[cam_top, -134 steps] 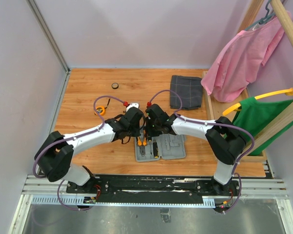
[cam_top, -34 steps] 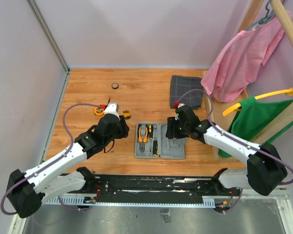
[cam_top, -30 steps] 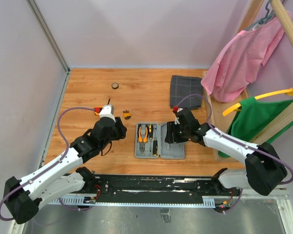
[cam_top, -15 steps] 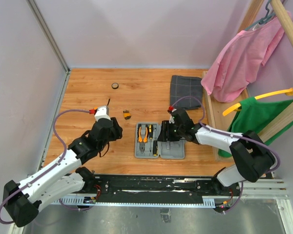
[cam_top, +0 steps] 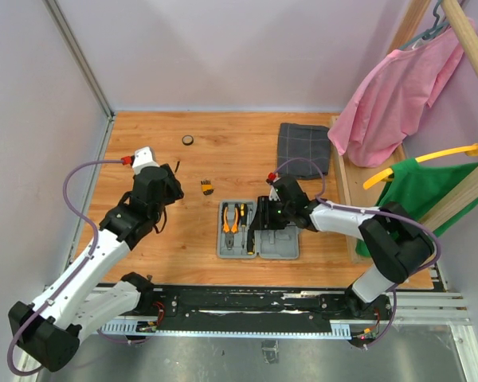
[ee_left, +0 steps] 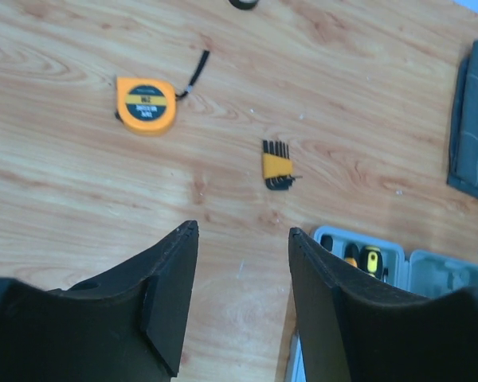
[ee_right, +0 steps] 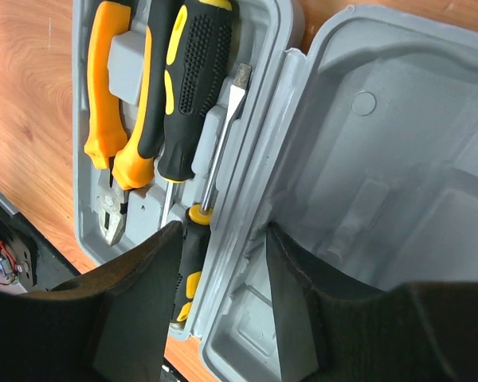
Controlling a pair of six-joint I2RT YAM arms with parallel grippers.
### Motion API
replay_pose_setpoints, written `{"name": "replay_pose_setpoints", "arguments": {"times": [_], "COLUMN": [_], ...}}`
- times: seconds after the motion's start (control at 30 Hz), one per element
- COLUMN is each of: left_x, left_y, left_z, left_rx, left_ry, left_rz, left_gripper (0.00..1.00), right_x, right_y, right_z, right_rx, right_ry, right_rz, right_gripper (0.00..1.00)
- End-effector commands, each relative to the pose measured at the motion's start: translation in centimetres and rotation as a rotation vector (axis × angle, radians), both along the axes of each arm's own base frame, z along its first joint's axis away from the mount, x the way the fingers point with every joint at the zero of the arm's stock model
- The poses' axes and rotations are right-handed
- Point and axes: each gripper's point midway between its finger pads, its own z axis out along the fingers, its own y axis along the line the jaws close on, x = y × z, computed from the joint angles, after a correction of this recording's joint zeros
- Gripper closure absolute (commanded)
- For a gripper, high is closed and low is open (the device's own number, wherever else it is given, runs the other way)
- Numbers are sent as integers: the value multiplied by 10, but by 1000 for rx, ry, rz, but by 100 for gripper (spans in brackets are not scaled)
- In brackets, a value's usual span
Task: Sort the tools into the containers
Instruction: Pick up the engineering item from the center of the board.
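Grey case [cam_top: 283, 243] lies open, pliers [ee_right: 103, 119] and screwdrivers [ee_right: 195, 72] in its left half, my right gripper [ee_right: 223, 231] spread over its hinge. Left of the case, tape measure [ee_left: 146, 104] and bit holder [ee_left: 276, 165] lie loose before my spread, empty left gripper [ee_left: 243, 231]; folded cloth [cam_top: 304, 149] sits beyond.

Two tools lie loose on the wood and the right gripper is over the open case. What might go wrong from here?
The right gripper hangs open over the hinge of the grey plastic tool case; closing there may shift the case or nudge the black-and-yellow screwdriver from its slot.
The open left gripper points toward the small orange-and-black hex-key holder, which lies flat and thin; a pinch could slip.
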Motion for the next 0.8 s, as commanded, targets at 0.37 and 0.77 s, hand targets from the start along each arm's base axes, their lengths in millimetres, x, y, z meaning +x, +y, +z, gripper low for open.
{"name": "replay_pose_setpoints", "arguments": {"times": [0.37,0.77], "left_x": [31,89], "left_y": [29,53], "left_z": [1,-42], "left_rx": [53,90], "left_ry": [41,129], "left_rz": [111,197], "left_gripper": [36,24], "right_x": [6,-18], "right_y": [-43,-84], "right_z": [49,68], "right_rx": [-165,-214], "right_ry": [-215,-303], "right_rz": [-28,-48], "right_gripper": [43,33]}}
